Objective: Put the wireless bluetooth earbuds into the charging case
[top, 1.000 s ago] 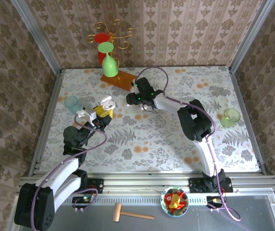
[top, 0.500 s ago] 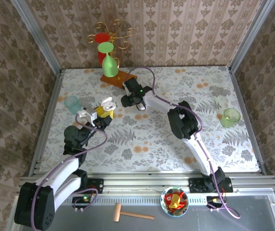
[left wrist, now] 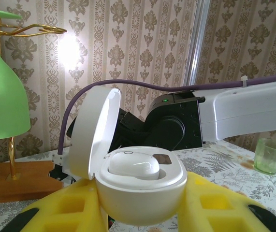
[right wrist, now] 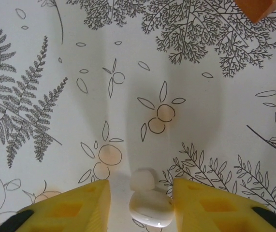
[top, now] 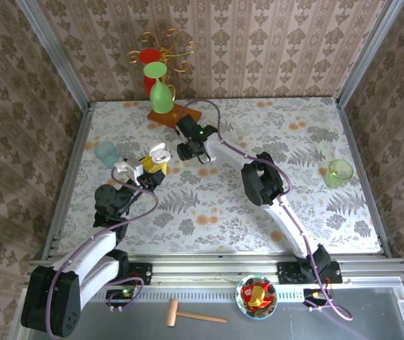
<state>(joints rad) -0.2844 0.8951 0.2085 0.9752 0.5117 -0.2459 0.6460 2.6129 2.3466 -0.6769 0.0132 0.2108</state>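
Leftward across the worktop (right wrist: 186, 72) the right gripper (right wrist: 140, 193) has swung, closer to the left arm, and its jaws have narrowed, which puts it in place for a pick. Nearest, the left gripper (left wrist: 142, 210) is clamped on the open charging case (left wrist: 142, 191), lid up, with a seated earbud (left wrist: 134, 166) already in one well. Just beyond it, the loose earbud (right wrist: 150, 208) lies on the worktop between the right gripper's yellow fingers. It touches one and leaves a gap at the other, so the gripper is partly open and not yet gripping.
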